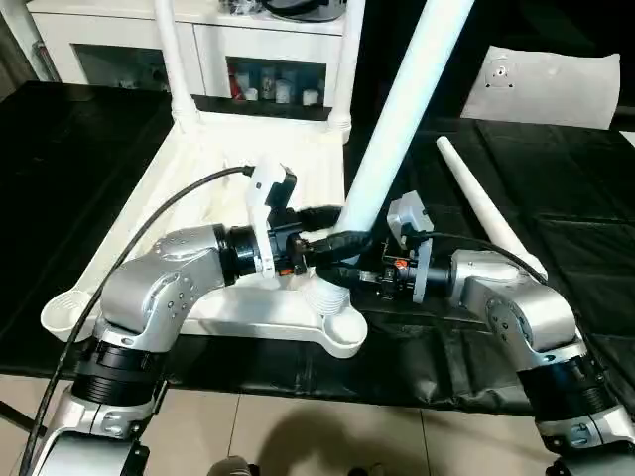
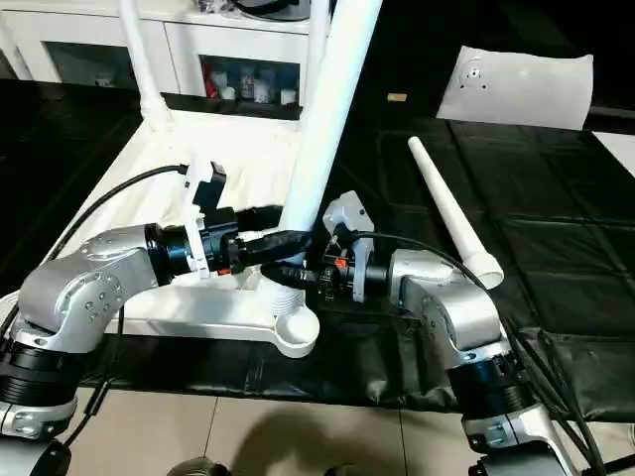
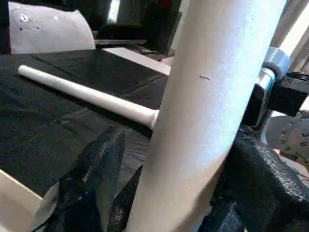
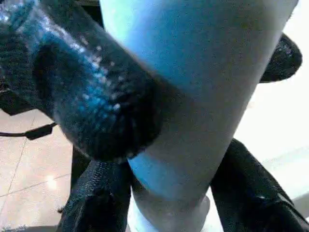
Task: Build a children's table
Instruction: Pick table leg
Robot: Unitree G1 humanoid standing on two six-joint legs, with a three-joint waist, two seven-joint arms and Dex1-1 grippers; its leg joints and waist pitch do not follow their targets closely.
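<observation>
1. Tabletop (image 1: 228, 198) lies upside down on black desk (image 1: 89, 149), 2 legs fitted at far corners
2. Left gripper (image 1: 342, 241) & right gripper (image 2: 310, 275) jaws both clamp tilted leg (image 1: 397, 119) above near-right socket (image 1: 335, 315)
3. Spare leg (image 2: 446, 213) lies on desk, right

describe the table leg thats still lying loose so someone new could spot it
Start at the upside-down white tabletop on the black mat. To its right a white tube leg lies flat, alone. Unlike the other legs, it stands in no socket and neither gripper holds it.
</observation>
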